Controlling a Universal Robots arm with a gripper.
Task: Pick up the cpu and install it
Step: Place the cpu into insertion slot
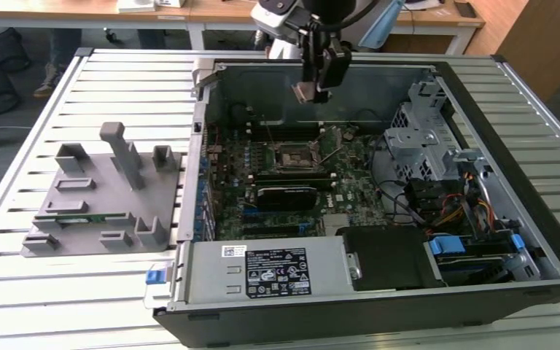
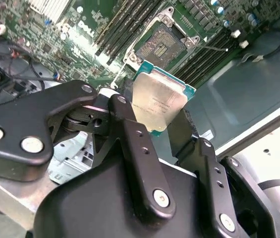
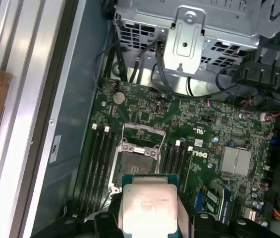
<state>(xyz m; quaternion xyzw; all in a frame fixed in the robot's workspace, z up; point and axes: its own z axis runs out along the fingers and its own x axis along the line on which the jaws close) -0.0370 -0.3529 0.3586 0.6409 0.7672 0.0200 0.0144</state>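
Observation:
My gripper [image 1: 308, 91] hangs above the open computer case [image 1: 533, 240], near its far wall, and is shut on the cpu [image 1: 305, 91]. The cpu [image 2: 158, 100] is a flat square chip with a silver top and a teal rim, held by its edges between two black fingers [image 2: 130, 129]. It also shows in the first wrist view as a silver square [image 3: 147, 208]. Below it lies the open cpu socket [image 3: 135, 161] on the green motherboard [image 3: 219, 124], with its metal frame lifted. In the exterior view the socket [image 1: 294, 153] sits a little nearer than the gripper.
Memory slots [image 3: 97, 158] flank the socket. A grey drive cage [image 1: 421, 124] and cables [image 1: 445, 208] fill the case at the exterior view's right. A grey parts fixture [image 1: 100, 200] holding a green memory stick [image 1: 81, 218] stands on the slatted table [image 1: 114, 87] at the exterior view's left.

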